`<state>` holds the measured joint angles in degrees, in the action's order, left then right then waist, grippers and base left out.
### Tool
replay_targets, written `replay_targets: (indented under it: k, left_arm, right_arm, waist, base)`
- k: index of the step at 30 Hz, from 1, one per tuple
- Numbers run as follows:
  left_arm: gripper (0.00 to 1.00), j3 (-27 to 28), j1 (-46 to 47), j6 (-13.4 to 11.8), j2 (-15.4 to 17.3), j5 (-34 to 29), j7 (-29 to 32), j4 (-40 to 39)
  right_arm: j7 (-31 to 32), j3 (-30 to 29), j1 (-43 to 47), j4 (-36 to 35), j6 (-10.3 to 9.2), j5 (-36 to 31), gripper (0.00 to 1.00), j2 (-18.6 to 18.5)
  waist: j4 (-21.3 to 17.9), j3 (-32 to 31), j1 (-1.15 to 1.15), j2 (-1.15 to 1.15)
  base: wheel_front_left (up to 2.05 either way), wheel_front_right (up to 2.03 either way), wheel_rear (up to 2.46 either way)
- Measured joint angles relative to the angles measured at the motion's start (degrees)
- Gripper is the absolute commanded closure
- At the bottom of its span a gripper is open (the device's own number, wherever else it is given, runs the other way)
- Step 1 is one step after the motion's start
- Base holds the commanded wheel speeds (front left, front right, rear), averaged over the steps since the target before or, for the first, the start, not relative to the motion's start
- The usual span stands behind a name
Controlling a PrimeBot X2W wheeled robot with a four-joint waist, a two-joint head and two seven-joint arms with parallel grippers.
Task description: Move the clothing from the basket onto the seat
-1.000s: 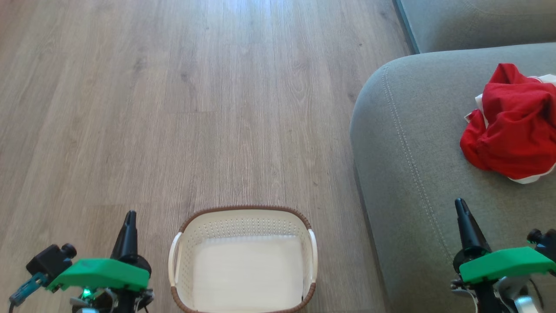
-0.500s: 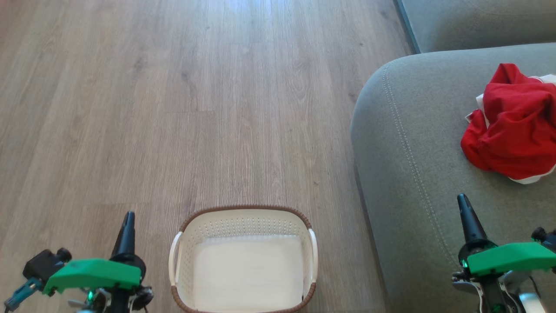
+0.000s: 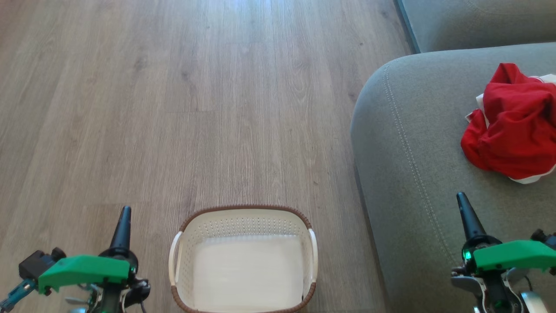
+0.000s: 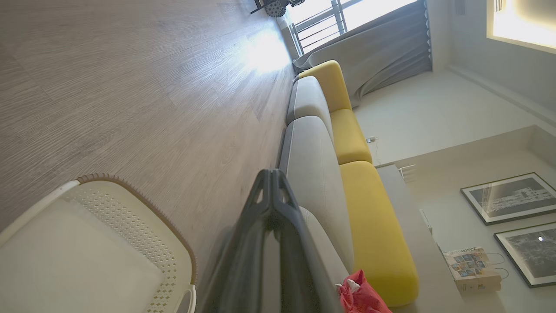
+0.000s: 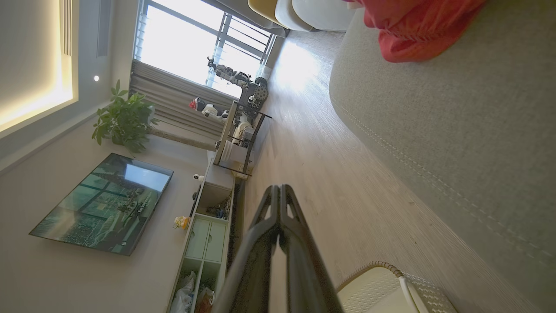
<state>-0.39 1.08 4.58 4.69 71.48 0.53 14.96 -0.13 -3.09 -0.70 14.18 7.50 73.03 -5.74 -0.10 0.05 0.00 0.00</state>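
**RISKS**
- Seat: grey-green cushion carrying the clothing. Its upholstery could snag a claw tip if the arm above it dips.
- Basket: stands on the floor, just beside the seat's front face. Its white bottom is bare, with no red fabric inside, so the task is not done. It is probably light, so a sideways brush against a handle would likely shove or tip it.
- Clothing: one red and white heap lying on the seat, cut off by the right border of the head view. A claw sweeping through could drag the soft folds towards the rim.
- Right claw: fingers pressed together, holding nothing. It hangs over the seat, near the heap but apart from it.
- Left claw: fingers pressed together, holding nothing. It hangs over the floor near the basket's left handle.

**EDGES AND ROOM**
- Floor: broad bare planks ahead and to the left give the freest room for moving.
- Seat: its rounded, double-stitched corner faces the floor. A dark gap separates it from a second cushion beyond.
- Basket: the strip of floor between it and the seat is narrow.
- Clothing: lies well in from the stitched corner. Its far side is out of frame, so the margin there cannot be told.
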Motion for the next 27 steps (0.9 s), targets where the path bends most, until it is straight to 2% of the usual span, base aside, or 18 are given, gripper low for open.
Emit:
replay_targets:
  k: [27]
  left_arm:
    - [1.0, 3.42, 1.25, 1.98, -1.53, 15.25, 4.25, 0.38]
  right_arm:
    - [4.25, -2.6, -1.37, 1.04, -0.01, 14.52, 1.0, 1.86]
  waist:
    - [0.07, 0.1, 0.0, 0.0]
  base:
    - [0.0, 0.0, 0.0]
